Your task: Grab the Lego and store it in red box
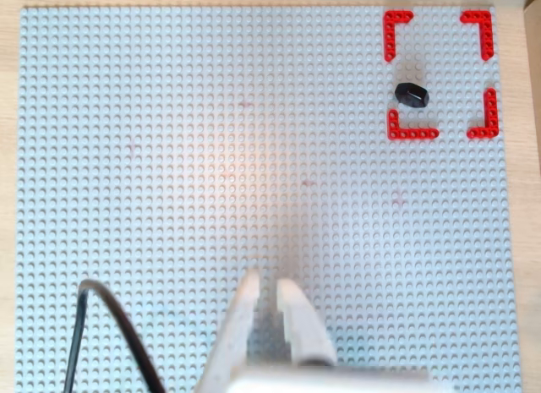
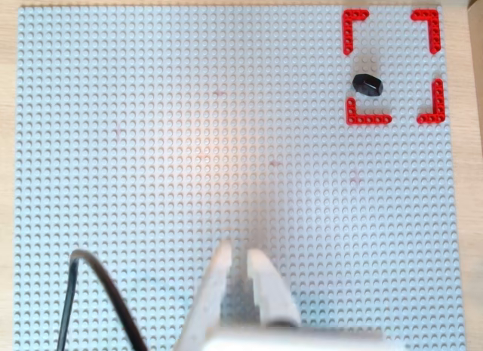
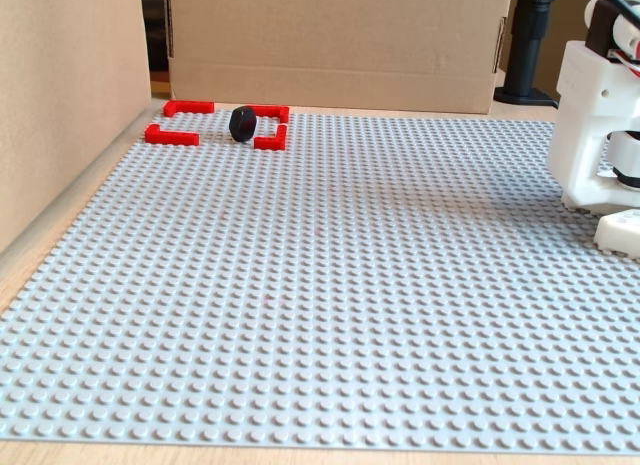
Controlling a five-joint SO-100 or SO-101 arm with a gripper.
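- White gripper, bottom edge of both overhead views: jaws slightly parted, holding nothing.
- Black cable curves beside it over the grey baseplate.
- Lego, well apart, lies inside the red box, near its left side.

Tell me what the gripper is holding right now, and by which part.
Nothing. The gripper is open and empty; the Lego lies far away, inside the red box.
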